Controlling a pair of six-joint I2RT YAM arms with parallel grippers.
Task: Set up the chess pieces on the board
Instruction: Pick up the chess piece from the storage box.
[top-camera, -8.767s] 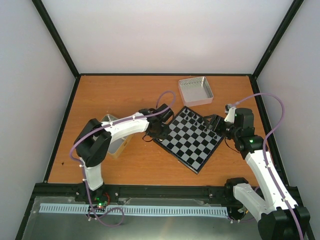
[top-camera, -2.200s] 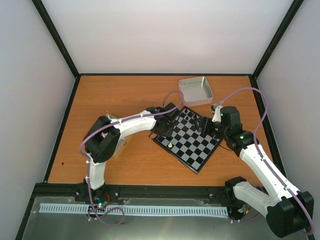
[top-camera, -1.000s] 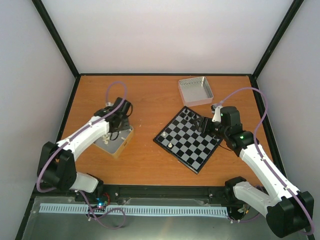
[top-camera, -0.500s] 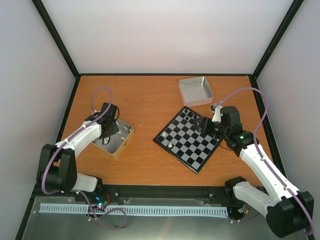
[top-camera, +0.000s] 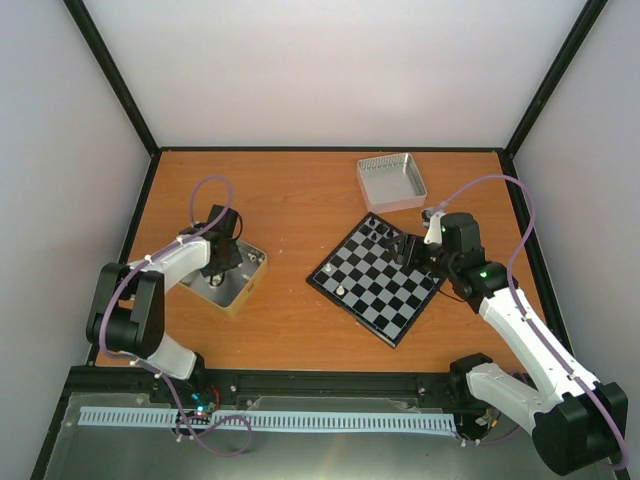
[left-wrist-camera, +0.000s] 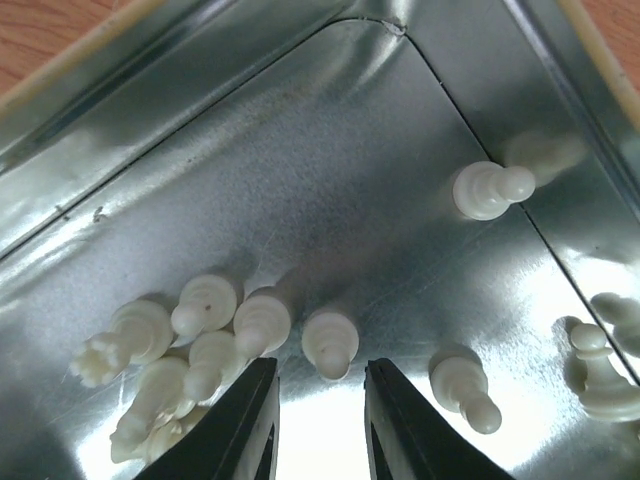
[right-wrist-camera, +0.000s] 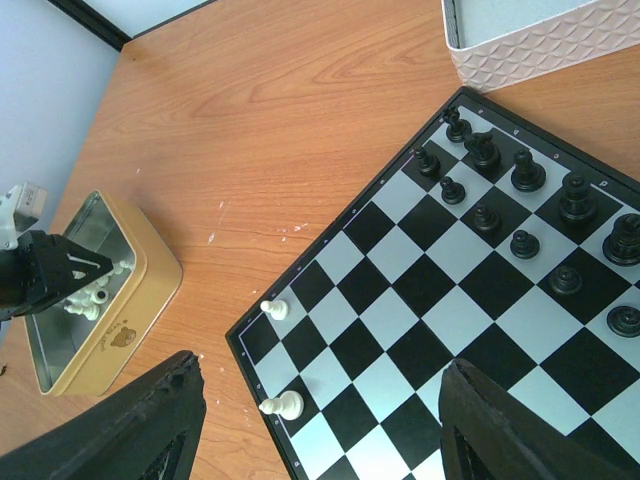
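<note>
The board (top-camera: 378, 278) sits skewed on the table (top-camera: 290, 200). Left of the board, inside a gold-sided tin (right-wrist-camera: 140, 310), the left gripper (left-wrist-camera: 320, 395) hangs with jaws apart over loose chess pieces (left-wrist-camera: 330, 345). Two more stand at the board's left edge. The right gripper (right-wrist-camera: 320, 430), also spread, hovers above the board.

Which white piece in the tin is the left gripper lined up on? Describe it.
Find the gold-sided tin left of the board. In the left wrist view, it is the piece just ahead of the gap in the left gripper. It sits apart, right of the heaped cluster and left of a lone piece.
</note>
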